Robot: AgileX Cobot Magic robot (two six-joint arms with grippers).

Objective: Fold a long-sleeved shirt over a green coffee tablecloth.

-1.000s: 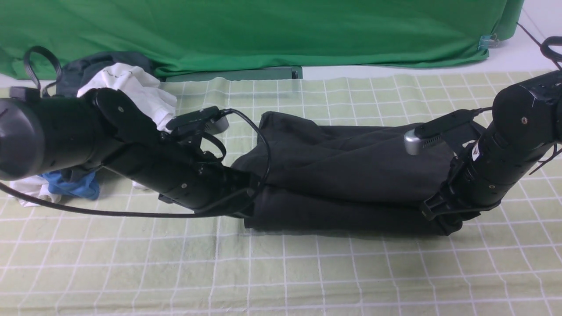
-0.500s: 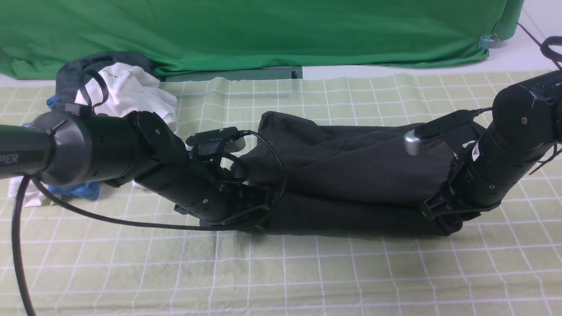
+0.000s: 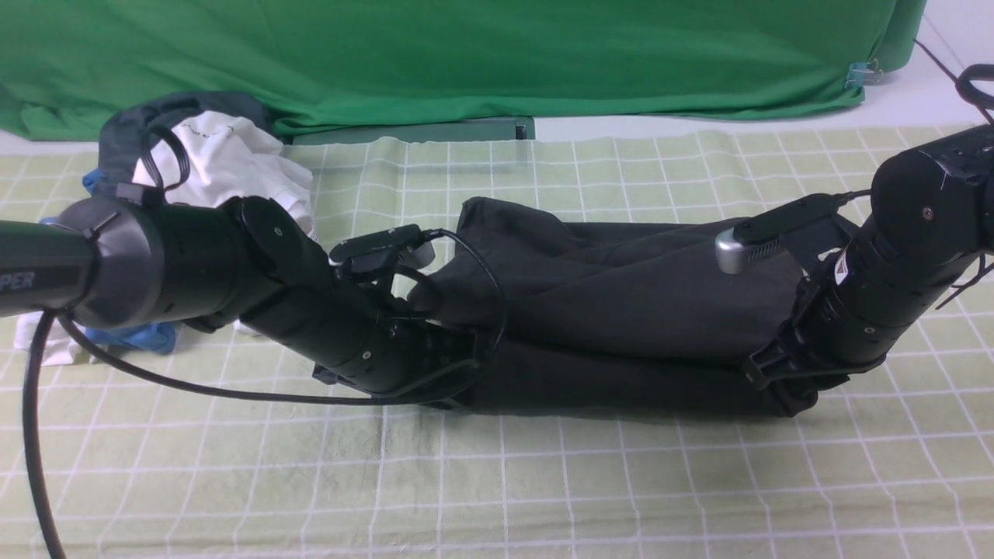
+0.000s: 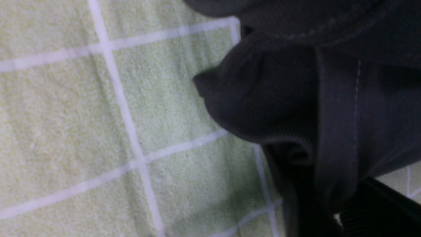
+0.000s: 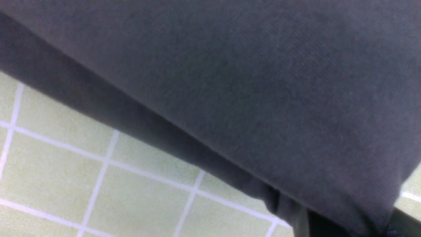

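**Long-sleeved shirt held at both ends on the checked cloth**

The long-sleeved shirt (image 3: 621,310), black and folded into a long band, lies across the middle of the green coffee tablecloth (image 3: 543,481), running from 9 o'clock to 3 o'clock in the front view.

Left gripper (image 3: 458,380): down at the shirt's 9 o'clock end, at its near edge. The left wrist view shows a ribbed cuff and a stitched hem bunched together and running into the dark base of the gripper; the fingers appear closed on this fabric, though their tips are hidden by it.

Right gripper (image 3: 784,388): down at the shirt's 3 o'clock end, near corner. The right wrist view shows the smooth black fabric drawn taut into the gripper, the fingers buried in the fold and closed on the cloth.

Other items: a white shirt (image 3: 233,163) and a blue garment (image 3: 132,338) lie heaped at 10 o'clock, well apart from the black shirt. A bright green backdrop (image 3: 466,54) hangs at 12 o'clock.
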